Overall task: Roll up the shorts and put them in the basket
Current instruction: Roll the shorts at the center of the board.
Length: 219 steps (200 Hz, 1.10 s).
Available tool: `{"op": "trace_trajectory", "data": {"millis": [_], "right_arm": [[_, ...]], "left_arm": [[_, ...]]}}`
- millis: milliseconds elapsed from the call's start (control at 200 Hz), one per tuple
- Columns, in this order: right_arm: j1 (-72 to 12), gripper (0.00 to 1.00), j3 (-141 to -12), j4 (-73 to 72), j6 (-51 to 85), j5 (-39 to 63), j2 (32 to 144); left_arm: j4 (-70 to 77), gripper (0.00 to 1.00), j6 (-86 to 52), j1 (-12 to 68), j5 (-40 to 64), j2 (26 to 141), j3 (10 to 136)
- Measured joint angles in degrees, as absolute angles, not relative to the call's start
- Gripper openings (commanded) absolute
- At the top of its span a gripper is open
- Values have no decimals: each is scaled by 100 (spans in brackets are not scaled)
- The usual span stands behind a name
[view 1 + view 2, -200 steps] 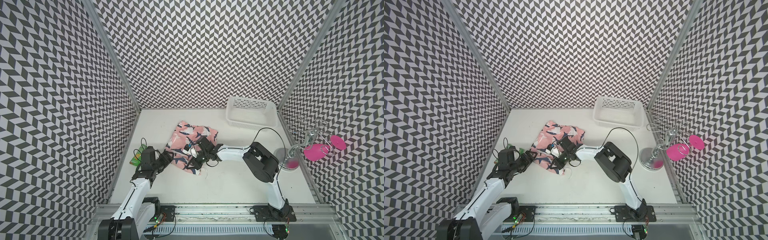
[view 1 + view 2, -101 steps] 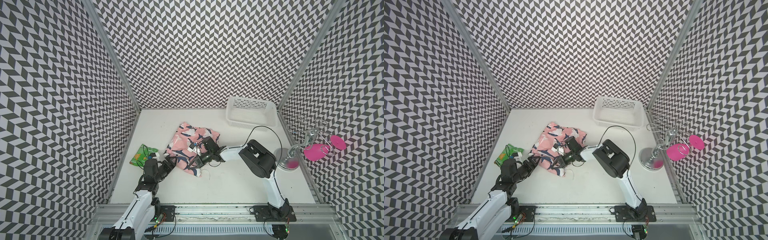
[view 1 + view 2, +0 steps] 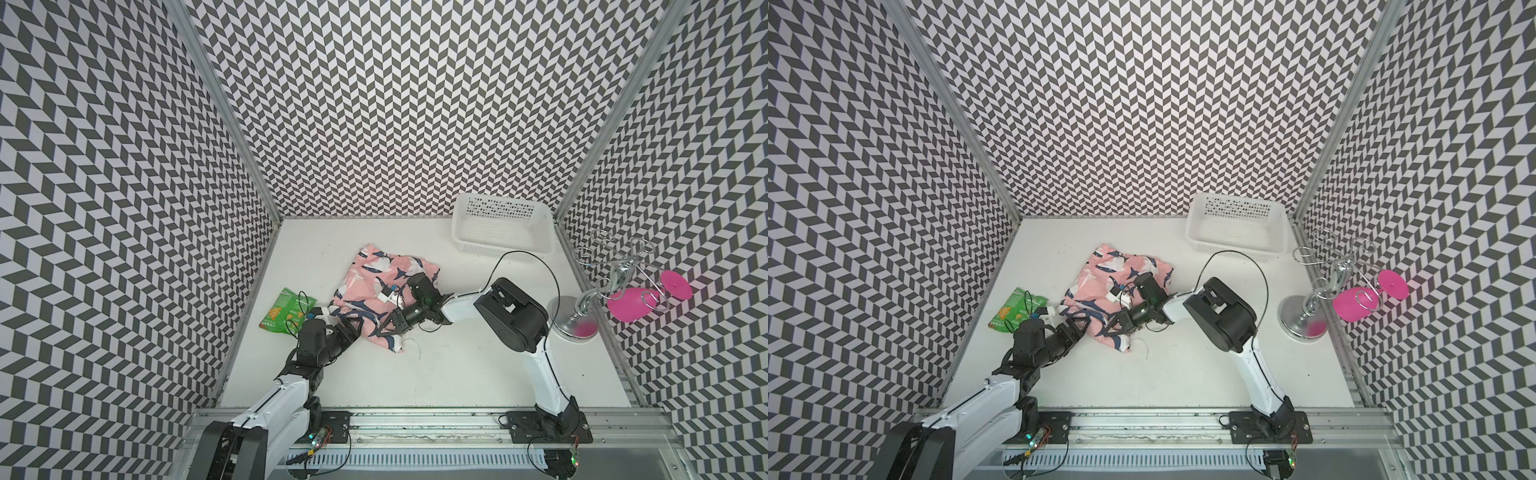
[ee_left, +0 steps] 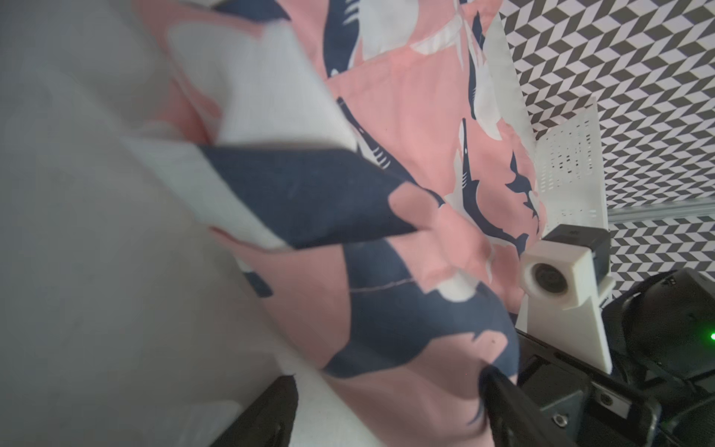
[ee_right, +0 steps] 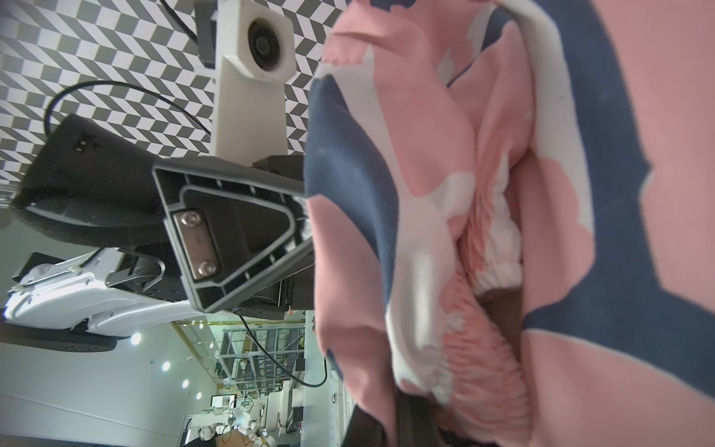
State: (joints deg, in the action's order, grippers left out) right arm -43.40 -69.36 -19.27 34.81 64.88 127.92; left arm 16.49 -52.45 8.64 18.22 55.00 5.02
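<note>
The pink shark-print shorts (image 3: 384, 282) (image 3: 1115, 280) lie crumpled on the white table, left of the middle. At their near-left edge my left gripper (image 3: 352, 322) (image 3: 1080, 325) stands open. In the left wrist view its two dark fingertips (image 4: 271, 410) sit wide apart, and a fold of the shorts (image 4: 406, 271) bulges between them. From the right, my right gripper (image 3: 388, 327) (image 3: 1116, 327) reaches in and is shut on the shorts' near fold. The right wrist view shows gathered fabric (image 5: 483, 348) pinched at the right gripper (image 5: 402, 420).
A green snack bag (image 3: 284, 309) (image 3: 1013, 309) lies left of the shorts by the left wall. A white perforated basket (image 3: 503, 245) (image 3: 1237, 245) stands at the back right. A chrome rack (image 3: 575, 320) holding a pink glass (image 3: 631, 305) is at the right edge.
My left arm has swung off the snack bag, uncovering it, and its open gripper now sits at the shorts' near-left edge. The right gripper has stayed shut on the fold and shifted slightly.
</note>
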Motion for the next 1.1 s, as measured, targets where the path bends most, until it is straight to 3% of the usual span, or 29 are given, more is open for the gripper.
{"op": "trace_trajectory", "data": {"millis": [185,295,386,561,631,746,871,896,1097], "right_arm": [[-4331,0,-6901,-2034,3588,6514,12796],[-4331,0,-6893,-2119,3634,6549,12829],[-4331,0,-6893,-2176,3664,6598,12862],[-4331,0,-6893,-2231,3710,6598,12873],[-4329,5,-6904,-2139,3618,6549,12868],[-4324,33,-6947,-1555,3144,6211,12672],[-4399,45,-6949,-543,2327,5234,12068],[-4429,53,-6949,-362,2182,4987,11926],[-5013,56,-6893,523,1004,2589,10973]], "left_arm": [[2222,80,-5260,875,1776,6005,550],[2493,69,-5315,886,1754,6307,587],[2630,51,-5365,897,1743,6628,687],[2738,0,-5402,902,1769,7118,921],[2633,0,-5343,937,1782,7146,1035],[2171,0,-5297,974,1752,7129,1304],[1726,0,-5234,972,1688,7067,1570],[1647,0,-5231,972,1678,7067,1616],[1092,0,-5236,972,1629,7072,1870]]}}
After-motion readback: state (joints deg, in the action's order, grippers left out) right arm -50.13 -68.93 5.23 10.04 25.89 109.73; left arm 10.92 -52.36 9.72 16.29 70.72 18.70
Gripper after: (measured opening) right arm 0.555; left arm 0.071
